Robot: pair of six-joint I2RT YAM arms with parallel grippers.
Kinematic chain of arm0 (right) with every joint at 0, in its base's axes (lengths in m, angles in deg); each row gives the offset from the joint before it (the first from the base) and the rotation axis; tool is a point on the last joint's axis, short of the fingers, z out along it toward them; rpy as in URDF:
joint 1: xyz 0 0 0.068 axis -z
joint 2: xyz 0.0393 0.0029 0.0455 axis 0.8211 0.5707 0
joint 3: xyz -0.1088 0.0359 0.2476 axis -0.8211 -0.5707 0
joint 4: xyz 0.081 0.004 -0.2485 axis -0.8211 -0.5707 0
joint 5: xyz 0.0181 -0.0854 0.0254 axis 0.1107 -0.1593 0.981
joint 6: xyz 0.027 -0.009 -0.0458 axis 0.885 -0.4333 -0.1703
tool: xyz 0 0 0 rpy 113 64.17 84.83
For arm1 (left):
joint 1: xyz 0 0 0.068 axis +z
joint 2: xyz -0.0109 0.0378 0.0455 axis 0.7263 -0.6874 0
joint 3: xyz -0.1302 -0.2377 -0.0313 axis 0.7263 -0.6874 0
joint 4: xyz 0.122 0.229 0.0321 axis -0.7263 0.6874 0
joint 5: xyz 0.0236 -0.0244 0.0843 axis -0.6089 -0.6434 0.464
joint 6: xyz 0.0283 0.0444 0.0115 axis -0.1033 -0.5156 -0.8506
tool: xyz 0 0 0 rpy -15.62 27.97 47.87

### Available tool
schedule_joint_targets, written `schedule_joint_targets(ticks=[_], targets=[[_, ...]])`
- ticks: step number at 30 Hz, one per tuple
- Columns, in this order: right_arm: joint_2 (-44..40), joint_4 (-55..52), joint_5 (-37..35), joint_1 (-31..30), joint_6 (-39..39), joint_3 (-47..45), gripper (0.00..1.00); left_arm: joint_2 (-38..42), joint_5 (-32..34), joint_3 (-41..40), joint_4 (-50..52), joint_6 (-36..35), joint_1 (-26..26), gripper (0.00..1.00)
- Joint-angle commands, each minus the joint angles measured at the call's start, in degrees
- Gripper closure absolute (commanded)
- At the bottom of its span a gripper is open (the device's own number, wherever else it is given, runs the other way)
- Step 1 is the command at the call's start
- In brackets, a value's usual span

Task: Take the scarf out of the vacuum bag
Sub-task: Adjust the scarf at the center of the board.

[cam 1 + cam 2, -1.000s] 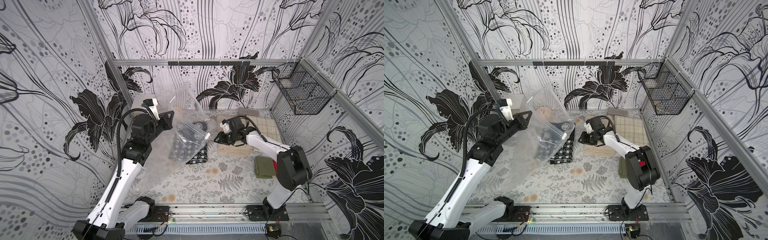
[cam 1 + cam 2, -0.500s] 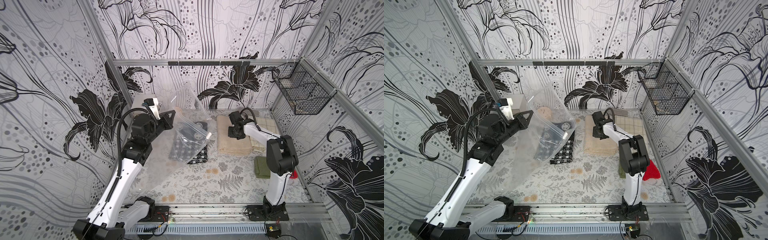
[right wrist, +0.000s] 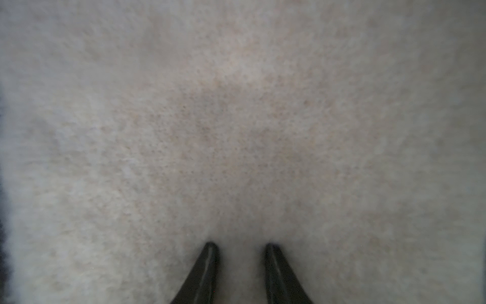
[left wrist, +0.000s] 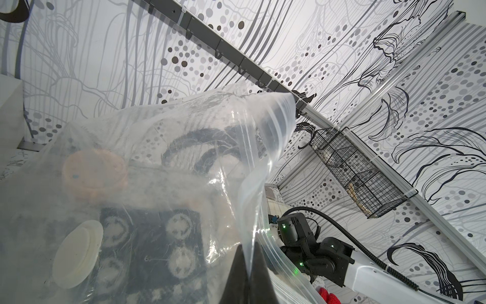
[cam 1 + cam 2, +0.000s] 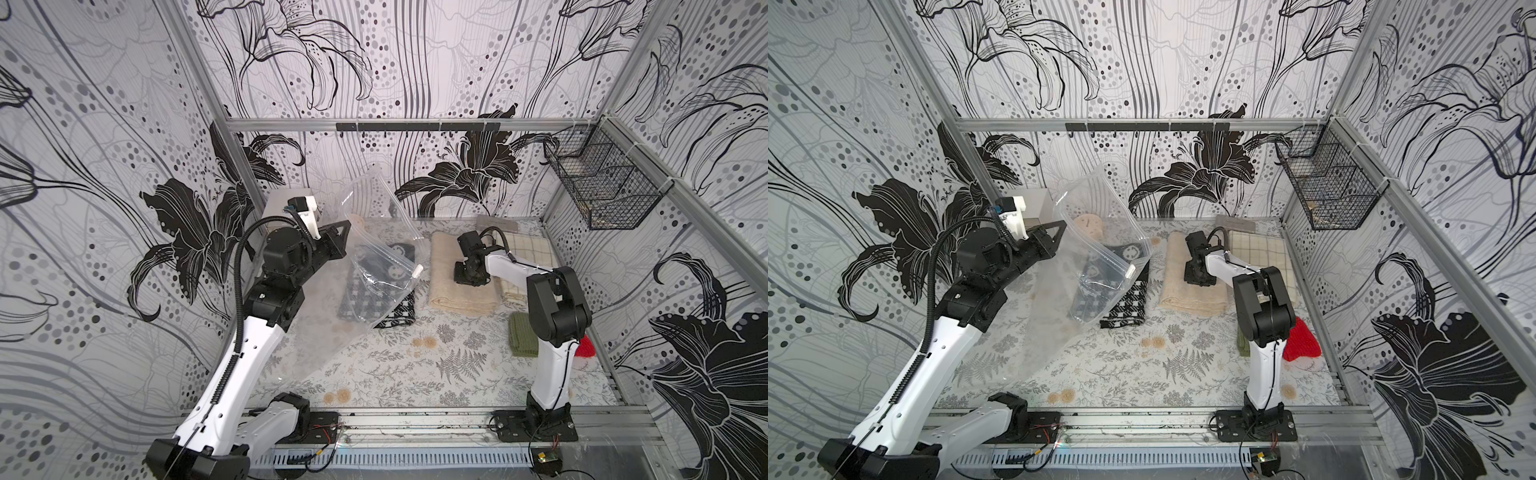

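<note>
Left wrist view: left gripper [image 4: 248, 263] is clamped on the rim of the large clear crinkly plastic vacuum bag [image 4: 163, 136], which it holds raised. Black-and-white patterned knit scarf [image 5: 397, 309] lies flat, near end clear of the bag, remainder veiled by film. Right gripper [image 3: 240, 250], jaws apart, sits over folded beige fleece cloth [image 3: 236, 118]. Advised: keep grip firm, draw bag leftward.

I sit in a lab test cell: flower-print walls [image 5: 415, 62] on an aluminium frame [image 5: 282, 123], with me bolted to a metal rail [image 5: 415, 424].
</note>
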Motion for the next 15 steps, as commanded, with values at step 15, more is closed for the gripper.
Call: schedule_joint_targets(ticks=[15], targets=[[-6.5,-6.5,6.1,-4.3,-0.7,-1.1,0.67,0.8,0.5,-0.5,-2.7,-0.6,-0.4,1.00]])
